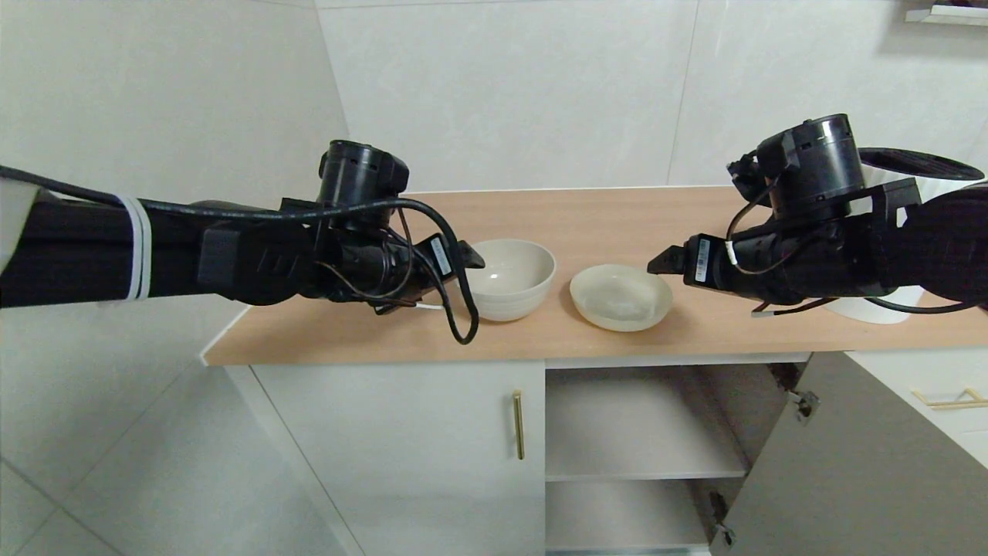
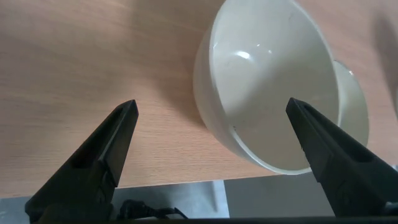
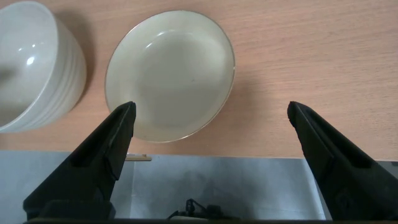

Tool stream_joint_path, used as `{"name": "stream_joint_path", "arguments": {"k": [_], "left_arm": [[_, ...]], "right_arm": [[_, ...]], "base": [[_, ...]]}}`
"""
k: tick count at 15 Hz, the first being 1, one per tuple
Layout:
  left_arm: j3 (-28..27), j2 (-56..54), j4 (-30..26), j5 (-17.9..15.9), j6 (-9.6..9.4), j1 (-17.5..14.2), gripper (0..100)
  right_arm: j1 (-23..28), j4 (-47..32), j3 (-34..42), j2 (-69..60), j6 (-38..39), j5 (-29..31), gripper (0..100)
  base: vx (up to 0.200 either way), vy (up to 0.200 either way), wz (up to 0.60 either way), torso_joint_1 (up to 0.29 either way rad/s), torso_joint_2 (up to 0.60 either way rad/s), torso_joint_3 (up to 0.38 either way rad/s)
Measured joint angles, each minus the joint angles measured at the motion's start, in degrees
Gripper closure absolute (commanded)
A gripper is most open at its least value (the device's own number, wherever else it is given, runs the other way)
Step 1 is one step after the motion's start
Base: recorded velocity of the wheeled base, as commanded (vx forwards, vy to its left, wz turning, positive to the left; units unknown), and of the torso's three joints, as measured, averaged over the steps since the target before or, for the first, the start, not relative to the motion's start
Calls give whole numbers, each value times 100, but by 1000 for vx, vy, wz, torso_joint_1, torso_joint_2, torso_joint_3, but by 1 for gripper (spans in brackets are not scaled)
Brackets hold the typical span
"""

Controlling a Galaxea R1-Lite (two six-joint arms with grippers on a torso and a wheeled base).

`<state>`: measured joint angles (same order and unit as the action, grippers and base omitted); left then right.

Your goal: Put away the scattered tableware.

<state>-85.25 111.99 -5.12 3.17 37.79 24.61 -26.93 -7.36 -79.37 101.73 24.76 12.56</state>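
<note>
A wooden countertop (image 1: 617, 208) tops a white cabinet (image 1: 401, 432), its right door (image 1: 849, 463) open.

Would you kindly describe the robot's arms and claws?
The left arm and right arm are matte black with round wrist housings; the left carries looping black cables and a white band. The left claw and right claw are tapered, black, white-labelled.

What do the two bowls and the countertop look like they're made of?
Deep bowl: likely glazed ceramic, glossy off-white with sharp highlights inside and faint ribs outside. Shallow bowl: duller, slightly translucent cream, perhaps melamine or matte-glazed ceramic; cannot tell. Countertop: wood-grain surface, matte, probably laminate.
</note>
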Motion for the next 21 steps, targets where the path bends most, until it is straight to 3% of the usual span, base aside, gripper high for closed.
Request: {"name": "stream_joint_path", "arguments": {"k": [3,4,21], "left_arm": [[0,52,9,0,0,0,0],[0,71,9,-2,0,0,100],[24,-119,-24,-20,0,0,100]], "right_arm": [[0,-2,0,-5,1,0,0],[0,0,0,-11,1,0,0],[15,0,95,56,-366,165,0]], "base": [[0,0,0,0,0,0],[0,0,0,0,0,0],[0,0,0,0,0,0]]}}
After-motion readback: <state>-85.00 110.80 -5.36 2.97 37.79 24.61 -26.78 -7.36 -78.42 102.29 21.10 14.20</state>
